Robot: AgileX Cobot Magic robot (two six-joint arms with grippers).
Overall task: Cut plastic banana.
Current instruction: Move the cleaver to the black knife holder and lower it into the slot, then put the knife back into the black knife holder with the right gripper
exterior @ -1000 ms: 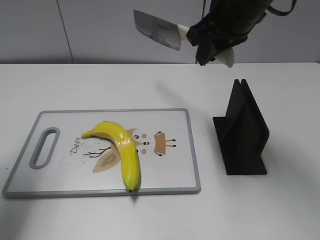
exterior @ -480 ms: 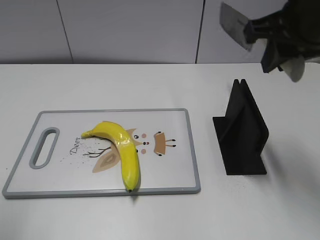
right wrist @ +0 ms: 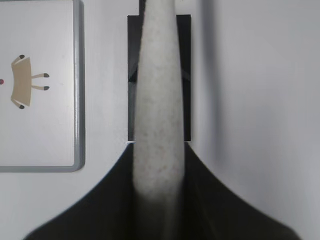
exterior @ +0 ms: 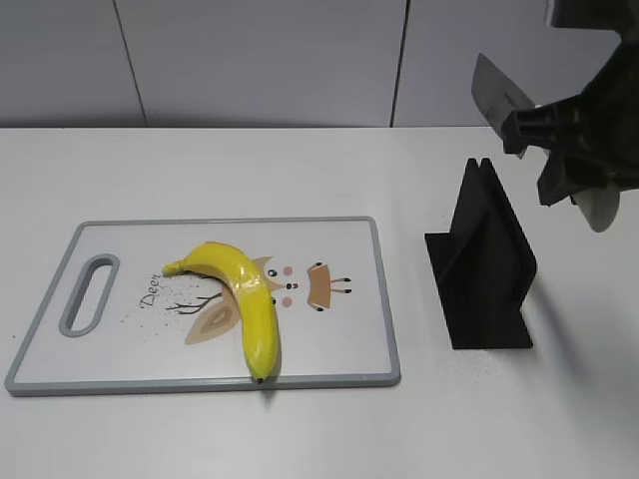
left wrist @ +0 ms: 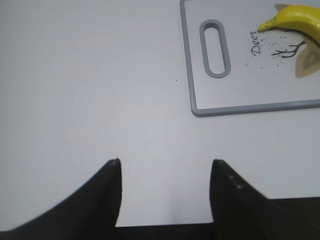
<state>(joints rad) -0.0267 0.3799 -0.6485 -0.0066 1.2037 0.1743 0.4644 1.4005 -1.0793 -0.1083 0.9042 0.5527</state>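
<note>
The yellow plastic banana (exterior: 245, 294) lies whole on the grey-rimmed cutting board (exterior: 339, 235); its stem end shows in the left wrist view (left wrist: 292, 17). My right gripper (exterior: 559, 150) is shut on the knife's speckled white handle (right wrist: 159, 100) and holds the knife (exterior: 496, 95) in the air above the black knife stand (exterior: 484, 259). The blade points up and left. My left gripper (left wrist: 165, 162) is open and empty over bare table, left of the board (left wrist: 192, 75).
The black stand also shows under the handle in the right wrist view (right wrist: 132, 75). The board's right edge (right wrist: 77, 100) lies just left of it. The white table (exterior: 300, 429) runs all round, with a grey wall behind.
My right gripper has carried the knife from above the board's far side to the right and down, to over the black stand. The banana has not moved, but the left gripper has.
</note>
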